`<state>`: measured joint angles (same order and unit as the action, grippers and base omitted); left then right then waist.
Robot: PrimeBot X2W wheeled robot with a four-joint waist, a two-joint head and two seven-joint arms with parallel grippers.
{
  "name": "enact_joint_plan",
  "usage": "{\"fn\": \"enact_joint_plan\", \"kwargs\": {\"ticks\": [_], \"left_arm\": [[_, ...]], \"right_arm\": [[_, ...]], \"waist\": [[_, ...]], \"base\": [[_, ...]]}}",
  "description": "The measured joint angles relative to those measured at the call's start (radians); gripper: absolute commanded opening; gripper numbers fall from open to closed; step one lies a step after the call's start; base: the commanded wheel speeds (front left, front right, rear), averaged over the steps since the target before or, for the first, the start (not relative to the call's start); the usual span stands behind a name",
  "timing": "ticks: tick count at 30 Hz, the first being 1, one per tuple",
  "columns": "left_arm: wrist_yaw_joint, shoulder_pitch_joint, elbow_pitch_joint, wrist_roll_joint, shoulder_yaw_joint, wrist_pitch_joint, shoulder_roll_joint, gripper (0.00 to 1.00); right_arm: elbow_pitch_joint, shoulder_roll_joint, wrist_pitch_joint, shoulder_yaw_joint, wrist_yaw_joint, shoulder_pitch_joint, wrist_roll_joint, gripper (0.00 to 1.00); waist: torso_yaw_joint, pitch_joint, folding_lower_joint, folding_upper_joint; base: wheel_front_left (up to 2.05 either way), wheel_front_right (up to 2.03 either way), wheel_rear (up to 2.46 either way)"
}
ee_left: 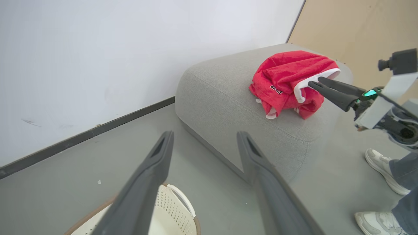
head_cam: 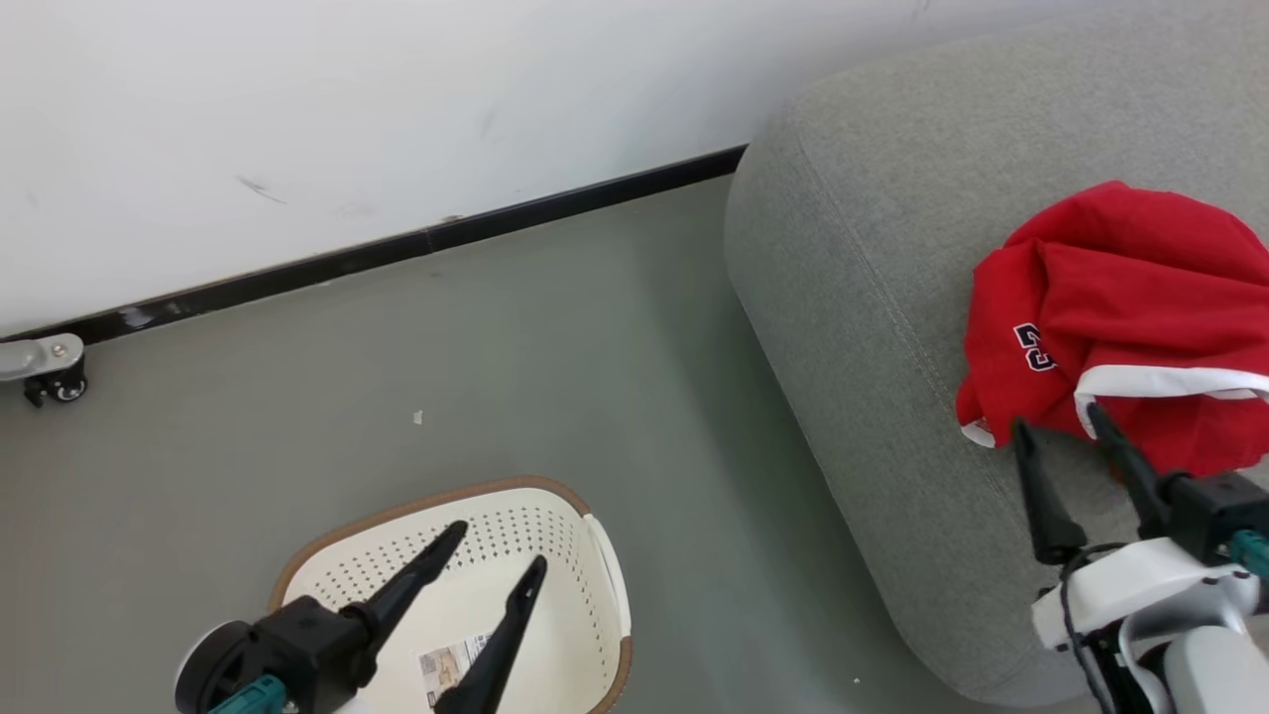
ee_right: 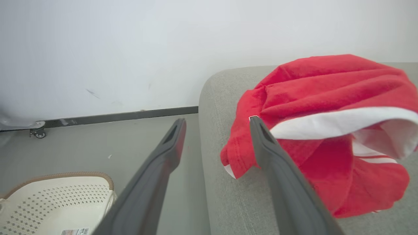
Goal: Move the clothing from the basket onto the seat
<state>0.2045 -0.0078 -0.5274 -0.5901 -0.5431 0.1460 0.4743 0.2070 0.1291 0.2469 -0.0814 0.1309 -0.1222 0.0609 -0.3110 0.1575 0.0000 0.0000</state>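
Grey floor (head_cam: 555, 327) meets a white wall (head_cam: 397, 99) at a black baseboard (head_cam: 397, 248). Over the white basket (head_cam: 580, 595) hangs the left gripper (head_cam: 499, 545), fingers spread, holding nothing. The right gripper (head_cam: 1056, 417) is also spread. Its tips are at the white trim of the red clothing (head_cam: 1130, 297) heaped on the grey sofa (head_cam: 872, 297), and I cannot tell whether they touch it. The basket is cut off by the frame edge, and its label (head_cam: 451, 664) is partly hidden by a finger. A person's shoes (ee_left: 380, 163) stand near the sofa.

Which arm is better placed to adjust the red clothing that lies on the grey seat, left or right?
Right. The open right end effector is at the near edge of the clothing on the seat. The open left end effector hangs over the basket on the floor, away from the seat.
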Motion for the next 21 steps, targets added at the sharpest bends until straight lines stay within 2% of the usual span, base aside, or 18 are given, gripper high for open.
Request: {"fn": "enact_joint_plan", "kwargs": {"ticks": [6,13,21], "left_arm": [[0.044,0.022,0.038,-0.009,0.055,-0.043,-0.015,1.00],[0.102,0.061,0.076,-0.009,0.128,-0.097,-0.032,1.00],[0.124,0.084,0.127,-0.029,0.196,-0.168,-0.037,1.00]], "right_arm": [[-0.038,-0.002,0.000,0.111,0.000,-0.001,-0.012,1.00],[-0.026,-0.001,-0.011,0.202,0.000,-0.004,-0.009,1.00],[0.003,0.004,-0.037,0.257,0.000,-0.009,0.013,1.00]], "waist": [[0.038,-0.024,0.0000,0.0000],[0.093,-0.046,0.0000,0.0000],[0.167,-0.070,0.0000,0.0000]], "base": [[0.00,0.00,0.00],[0.00,0.00,0.00],[0.00,0.00,0.00]]}}
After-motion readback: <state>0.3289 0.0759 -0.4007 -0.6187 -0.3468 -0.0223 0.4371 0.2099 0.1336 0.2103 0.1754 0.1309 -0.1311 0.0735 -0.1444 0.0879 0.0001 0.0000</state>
